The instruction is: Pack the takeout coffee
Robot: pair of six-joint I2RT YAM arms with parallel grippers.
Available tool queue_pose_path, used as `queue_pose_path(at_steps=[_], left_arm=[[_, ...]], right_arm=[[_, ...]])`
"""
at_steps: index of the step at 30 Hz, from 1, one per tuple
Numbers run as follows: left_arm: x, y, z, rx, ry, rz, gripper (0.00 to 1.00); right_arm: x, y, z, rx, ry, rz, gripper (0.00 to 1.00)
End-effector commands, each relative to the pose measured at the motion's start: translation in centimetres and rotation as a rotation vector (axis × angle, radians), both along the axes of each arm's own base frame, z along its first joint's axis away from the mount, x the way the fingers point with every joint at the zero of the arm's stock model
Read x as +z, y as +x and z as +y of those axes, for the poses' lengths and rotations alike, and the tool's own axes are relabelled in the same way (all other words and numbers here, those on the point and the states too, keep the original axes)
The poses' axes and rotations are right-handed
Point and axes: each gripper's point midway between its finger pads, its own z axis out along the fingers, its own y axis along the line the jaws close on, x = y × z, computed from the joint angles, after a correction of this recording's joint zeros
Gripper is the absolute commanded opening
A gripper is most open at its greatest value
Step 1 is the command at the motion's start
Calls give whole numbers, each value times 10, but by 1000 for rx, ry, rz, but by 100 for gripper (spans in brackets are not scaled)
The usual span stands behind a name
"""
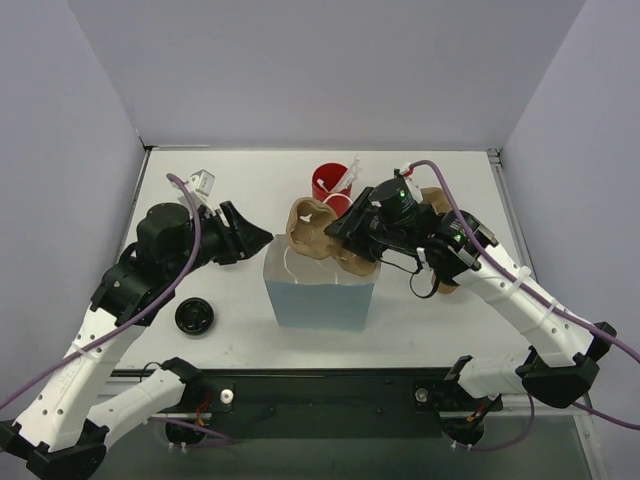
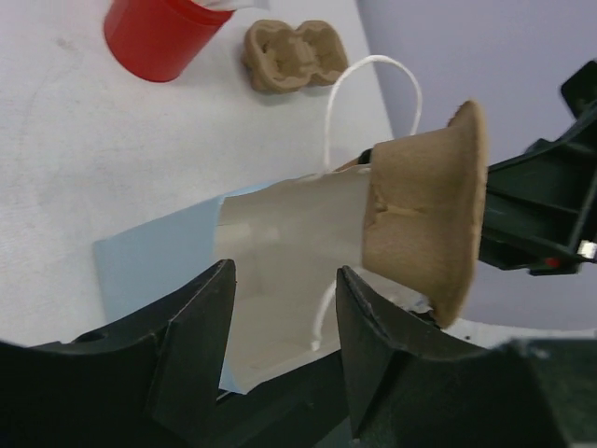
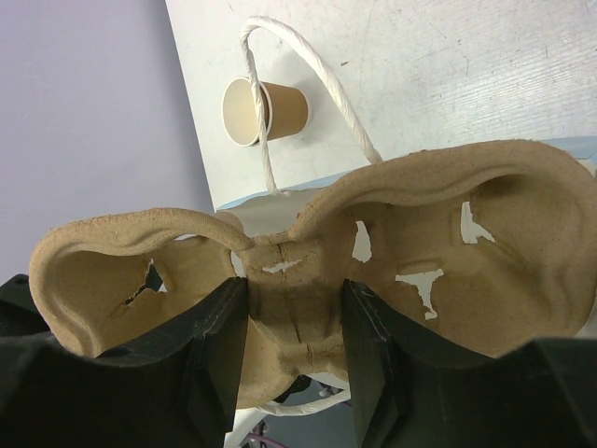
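Closest to the lens, the right gripper [image 3: 289, 308] has its fingers clamped on the narrow bridge in the middle of a pulp cup carrier [image 3: 392, 201]. It holds the carrier tipped on edge over the far side of the open mouth of the blue paper bag [image 1: 320, 295]. The left gripper [image 2: 284, 280] hangs at the bag's left side with its jaws spread and nothing between them, facing the white lining. Behind the bag stands the red cup [image 1: 328, 185], with a second carrier [image 2: 289, 56] just beside it. A loose black lid lies on the table to the left of the bag, well apart from it, and neither gripper touches it. A lidless paper cup [image 3: 264, 110] lies on its side beyond the bag's handle. By my reading the packing is at an early stage. The bag stands open and the carrier is lifted, but it is not yet seated inside. The coffee has yet to be picked up, set into a carrier pocket and lowered into the bag.
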Motion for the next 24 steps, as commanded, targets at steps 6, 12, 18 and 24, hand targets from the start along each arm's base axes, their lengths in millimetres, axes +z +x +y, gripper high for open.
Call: queue_pose_path(at_steps=[6, 12, 18, 24], left_arm=[[20, -7, -20, -52, -142, 86, 46], [9, -5, -31, -78, -151, 164, 41], [-7, -9, -45, -138, -169, 245, 41], [-11, -20, -56, -223, -211, 286, 41]], right_arm=[[9, -3, -12, -30, 26, -23, 37], [11, -3, -12, -35, 32, -29, 36], [12, -3, -13, -39, 38, -33, 36], [11, -3, -12, -40, 35, -34, 37]])
